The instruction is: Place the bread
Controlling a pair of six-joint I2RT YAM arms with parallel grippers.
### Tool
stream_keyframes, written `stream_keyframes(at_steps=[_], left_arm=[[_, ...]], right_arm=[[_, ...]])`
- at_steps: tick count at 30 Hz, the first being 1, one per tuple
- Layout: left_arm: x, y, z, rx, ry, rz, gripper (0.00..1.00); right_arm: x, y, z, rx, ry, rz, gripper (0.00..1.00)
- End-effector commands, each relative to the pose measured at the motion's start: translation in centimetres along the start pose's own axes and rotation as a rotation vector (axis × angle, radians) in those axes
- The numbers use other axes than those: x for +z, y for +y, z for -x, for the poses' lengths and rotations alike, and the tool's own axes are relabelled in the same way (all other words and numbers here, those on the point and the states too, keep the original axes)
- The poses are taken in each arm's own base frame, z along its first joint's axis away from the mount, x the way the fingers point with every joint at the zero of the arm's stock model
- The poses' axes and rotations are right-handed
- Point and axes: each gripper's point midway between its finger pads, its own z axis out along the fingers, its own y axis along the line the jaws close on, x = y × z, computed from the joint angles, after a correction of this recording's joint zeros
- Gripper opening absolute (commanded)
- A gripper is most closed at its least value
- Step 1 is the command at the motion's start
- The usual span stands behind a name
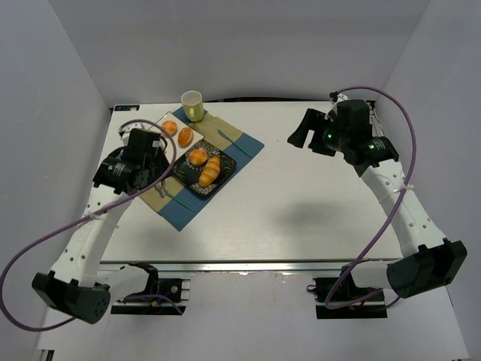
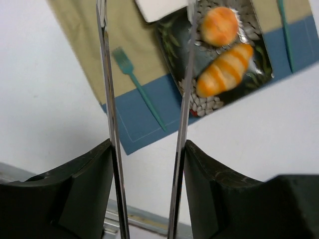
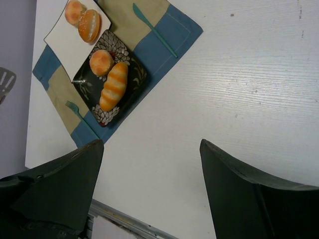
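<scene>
A long striped bread roll point(image 1: 210, 171) and a round bun point(image 1: 198, 156) lie on a black patterned plate point(image 1: 186, 183). Two more buns point(image 1: 168, 127) point(image 1: 185, 136) sit on a white plate point(image 1: 197, 135). My left gripper point(image 1: 159, 154) is just left of the black plate and is part open, holding metal tongs point(image 2: 185, 99), whose two blades stand apart. In the left wrist view the roll point(image 2: 224, 72) and the bun point(image 2: 219, 25) lie just right of the blades. My right gripper point(image 1: 304, 134) is open and empty, high over the table's far right; its view shows the roll point(image 3: 114, 85).
Both plates rest on a blue and tan placemat point(image 1: 244, 141). A teal fork point(image 2: 139, 89) lies on the mat's near side and a teal knife point(image 3: 154, 30) on its far side. A pale green cup point(image 1: 193, 105) stands at the back.
</scene>
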Motion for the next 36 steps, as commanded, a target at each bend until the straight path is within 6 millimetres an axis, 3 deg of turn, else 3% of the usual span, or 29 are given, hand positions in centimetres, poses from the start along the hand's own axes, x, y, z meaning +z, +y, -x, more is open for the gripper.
stream_keyframes(at_steps=[1,5,7,8,10,11,18,28,36], left_arm=[[1.5,3.9,-1.9,-0.290,-0.059,0.194,0.65],[2.8,7.2,-4.1,-0.399,-0.043,0.316,0.65],[3.5,9.2,-4.2,-0.451,-0.049,0.359,0.64],[3.8,11.3,-4.7,-0.490,-0.040,0.407,0.64],[4.6,12.2,-5.2,-0.516,-0.017,0.403,0.64],[5.2,14.0,-6.1,-0.560,-0.004,0.444,0.63],[8.7,13.9,-7.8,-0.561,0.019,0.356,0.63],[10.1,16.0,-13.2,-0.457,0.148,0.439,0.69],[11.8,17.4,-13.5,-0.401,0.189,0.493,0.73]], right_arm=[[-0.4,1.2,1.3,-0.013,-0.053,0.060,0.84],[-0.3,1.5,1.4,-0.017,-0.052,0.074,0.84],[-0.3,1.5,1.3,-0.016,-0.049,0.076,0.84],[-0.4,1.5,1.3,-0.019,-0.053,0.079,0.85],[-0.4,1.4,1.0,-0.016,-0.047,0.077,0.85],[-0.3,1.3,0.8,-0.015,-0.043,0.074,0.85],[-0.1,1.1,0.7,-0.019,-0.042,0.070,0.85],[0.0,0.7,0.4,-0.020,-0.038,0.059,0.84],[0.0,0.8,0.3,-0.021,-0.034,0.064,0.84]])
